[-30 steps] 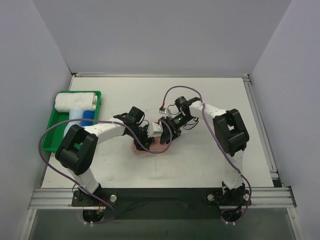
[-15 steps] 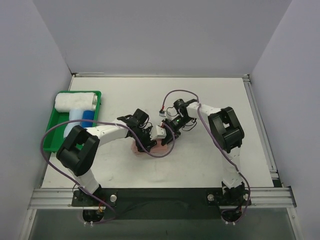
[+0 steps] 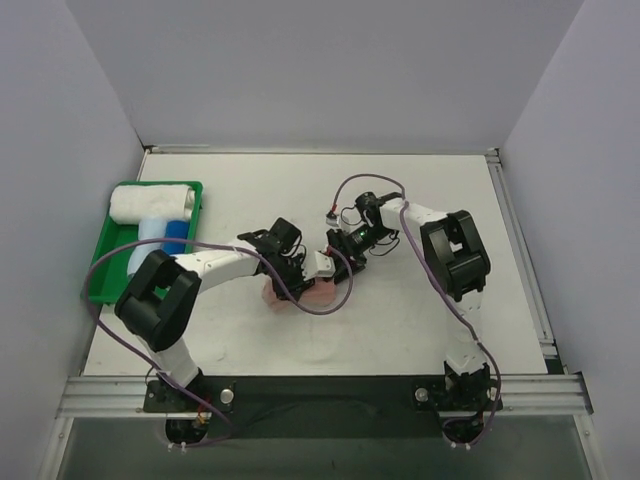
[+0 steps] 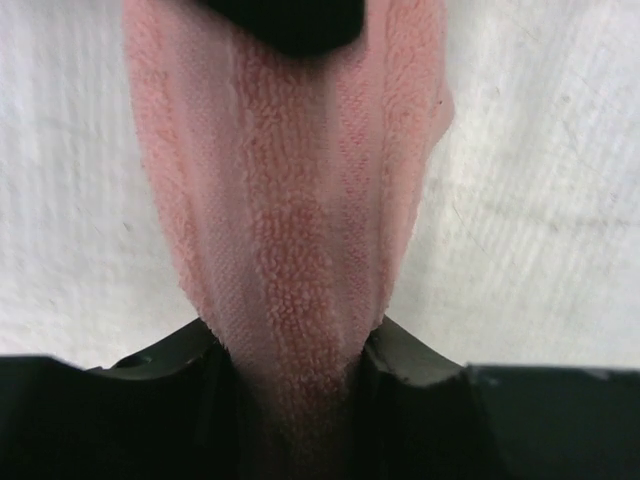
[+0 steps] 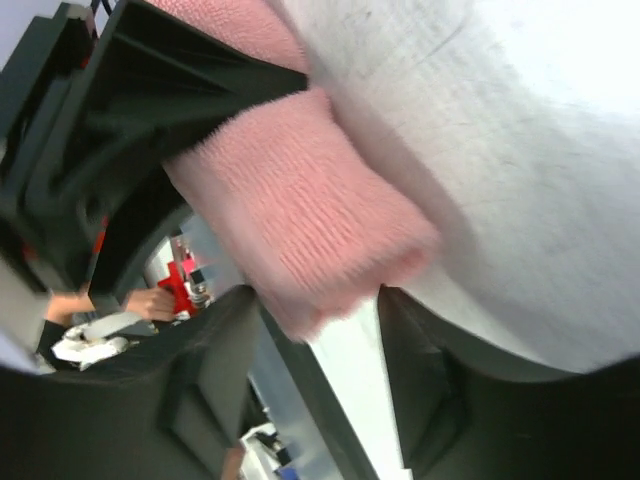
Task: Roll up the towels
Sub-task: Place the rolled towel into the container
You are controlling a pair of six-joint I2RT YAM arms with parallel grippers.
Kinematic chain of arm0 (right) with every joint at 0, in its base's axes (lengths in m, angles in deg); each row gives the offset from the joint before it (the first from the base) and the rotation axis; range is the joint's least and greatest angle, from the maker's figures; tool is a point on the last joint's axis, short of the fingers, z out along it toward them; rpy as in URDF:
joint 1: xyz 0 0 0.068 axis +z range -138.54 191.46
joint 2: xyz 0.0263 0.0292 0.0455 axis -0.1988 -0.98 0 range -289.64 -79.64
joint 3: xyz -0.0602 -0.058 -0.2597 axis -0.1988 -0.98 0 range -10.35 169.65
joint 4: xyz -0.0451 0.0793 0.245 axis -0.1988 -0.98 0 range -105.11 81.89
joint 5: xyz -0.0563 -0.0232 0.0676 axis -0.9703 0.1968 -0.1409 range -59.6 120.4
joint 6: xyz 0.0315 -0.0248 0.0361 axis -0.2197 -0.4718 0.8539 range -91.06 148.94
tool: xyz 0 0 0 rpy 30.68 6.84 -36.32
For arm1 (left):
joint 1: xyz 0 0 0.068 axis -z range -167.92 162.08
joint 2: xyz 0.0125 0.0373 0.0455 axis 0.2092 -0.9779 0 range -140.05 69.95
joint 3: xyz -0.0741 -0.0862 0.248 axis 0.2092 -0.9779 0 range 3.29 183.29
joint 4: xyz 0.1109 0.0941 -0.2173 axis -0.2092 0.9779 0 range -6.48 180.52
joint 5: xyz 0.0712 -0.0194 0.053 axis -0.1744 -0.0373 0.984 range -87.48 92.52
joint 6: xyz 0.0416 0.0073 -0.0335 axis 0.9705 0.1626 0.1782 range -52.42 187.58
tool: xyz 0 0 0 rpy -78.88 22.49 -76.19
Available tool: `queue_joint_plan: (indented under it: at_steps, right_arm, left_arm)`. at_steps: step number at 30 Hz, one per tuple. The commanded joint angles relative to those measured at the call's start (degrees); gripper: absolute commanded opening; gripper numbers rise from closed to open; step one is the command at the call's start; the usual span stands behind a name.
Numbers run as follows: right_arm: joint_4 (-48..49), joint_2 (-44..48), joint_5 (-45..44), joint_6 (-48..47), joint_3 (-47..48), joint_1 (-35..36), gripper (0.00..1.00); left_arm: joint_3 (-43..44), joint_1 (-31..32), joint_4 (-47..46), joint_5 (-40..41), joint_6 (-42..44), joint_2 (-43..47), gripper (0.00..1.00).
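Spanning the frame, the table (image 3: 420,320) carries a green tray (image 3: 108,272) at far left holding the light blue towel (image 3: 147,242). At centre, left jaws pinch the salmon pink towel (image 4: 300,250); right jaws straddle its end, grip unclear.

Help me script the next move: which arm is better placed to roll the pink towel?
Left, likely: the left gripper pinches the pink towel; the right gripper stands open at its end.

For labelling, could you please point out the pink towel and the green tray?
pink towel (image 4: 300,250): left wrist view, middle of the cloth.
green tray (image 3: 103,278): top external view, bare near-left corner.
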Motion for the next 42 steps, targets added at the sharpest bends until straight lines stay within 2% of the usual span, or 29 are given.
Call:
queue_joint_plan:
  at_steps: [1,5,9,10,12,13,15,17,19,20,24,29,36,42]
  right_arm:
    - [-1.03,5.7,-0.4,-2.81,0.51,-3.63,0.53]
    - [-4.45,10.45,0.65,-5.44,0.15,-7.5,0.68]
    - [-10.15,14.31,0.21,-9.13,1.81,-10.92,0.73]
    - [-11.3,14.67,-0.05,-9.92,2.43,-12.15,0.74]
    - [-13.5,15.37,-0.58,-10.9,3.31,-13.21,0.75]
    - [-14.03,15.55,-0.41,-11.25,3.31,-14.35,0.76]
    - [-15.35,15.99,-0.32,-11.86,3.66,-15.14,0.76]
    - [-16.06,16.25,-0.14,-12.92,3.66,-15.76,0.76]
    - [-17.11,16.34,0.03,-13.18,4.01,-15.94,0.76]
    - [-17.29,16.17,0.21,-13.27,4.1,-16.03,0.76]
    - [-17.99,15.47,0.47,-13.1,5.15,-16.03,0.76]
    - [-18.61,13.98,0.56,-12.75,6.47,-16.11,0.75]
    - [-19.05,13.09,0.65,-12.13,6.65,-16.03,0.75]
    - [-19.05,11.51,1.18,-11.43,7.53,-16.12,0.74]
  left_arm:
    - [-0.76,-3.25,8.95,-5.53,-4.26,2.51,0.0]
    - [2.4,-9.84,14.67,-9.41,-9.79,8.22,0.0]
    - [5.74,-18.44,21.95,-10.21,-10.51,14.45,0.0]
    - [7.58,-22.21,23.28,-9.77,-9.9,15.17,0.0]
    - [9.26,-27.14,25.4,-7.41,-9.37,17.19,0.0]
    - [10.22,-32.91,26.54,-6.26,-9.11,17.72,0.0]
    - [11.19,-38.3,26.99,-2.58,-8.75,18.95,0.0]
    - [12.86,-48.29,26.9,-0.55,-7.0,19.31,0.0]
    - [14.53,-53.77,26.29,3.32,-5.94,18.35,0.0]
    - [16.28,-58.58,26.02,4.46,-5.5,17.64,0.0]
    - [20.6,-67.92,22.7,10.07,-3.75,11.33,0.0]
    - [20.17,-71.55,13.82,16.59,-2.16,6.57,0.0]
    - [16.57,-71.55,-1.1,21.86,-3.13,3.4,0.0]
    - [14.37,-70.94,-6.92,24.42,-1.55,0.5,0.0]
